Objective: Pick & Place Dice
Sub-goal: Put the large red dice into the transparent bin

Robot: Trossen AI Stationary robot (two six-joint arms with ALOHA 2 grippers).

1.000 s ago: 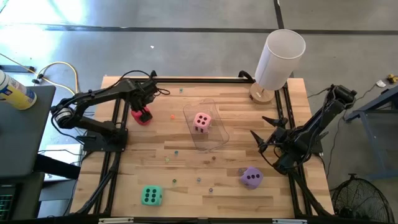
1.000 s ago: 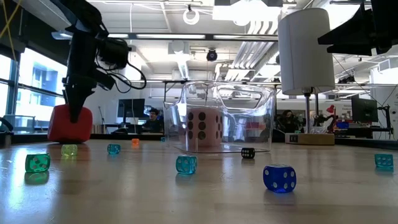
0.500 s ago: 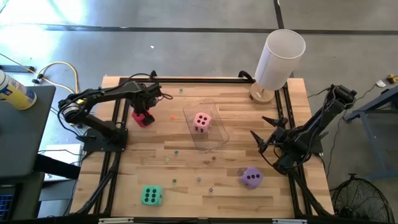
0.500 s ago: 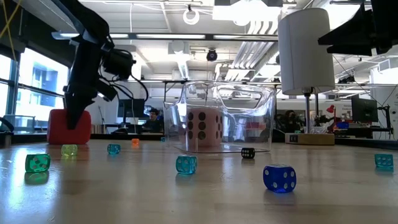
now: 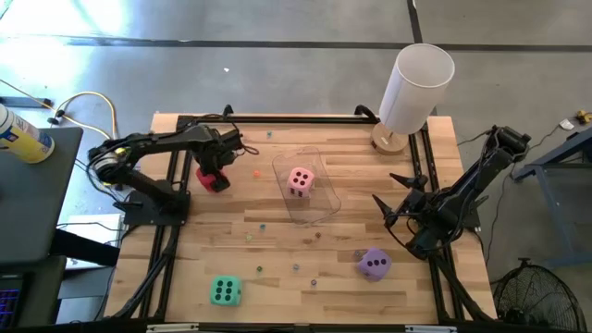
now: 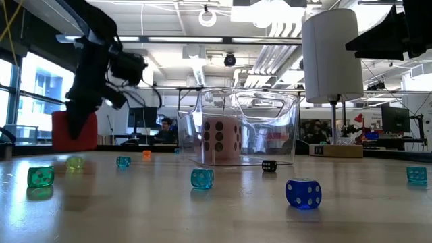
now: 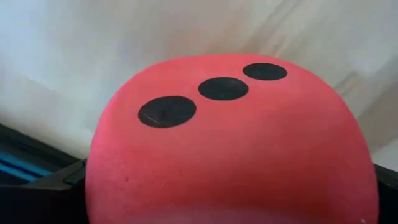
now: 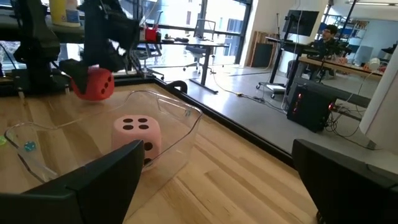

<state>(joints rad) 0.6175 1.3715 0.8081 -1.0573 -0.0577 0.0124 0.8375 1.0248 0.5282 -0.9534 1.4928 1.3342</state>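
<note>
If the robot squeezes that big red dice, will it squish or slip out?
The red soft-looking cube with dark pips has rounded edges and a matte skin, so it probably squishes slightly rather than slipping. It looks light for its size. The left gripper is over it; flat faces should stop it rolling.

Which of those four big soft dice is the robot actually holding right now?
The red die, between the fingers of the left gripper. The pink die sits inside the clear bin; the green die and purple die lie untouched.
</note>
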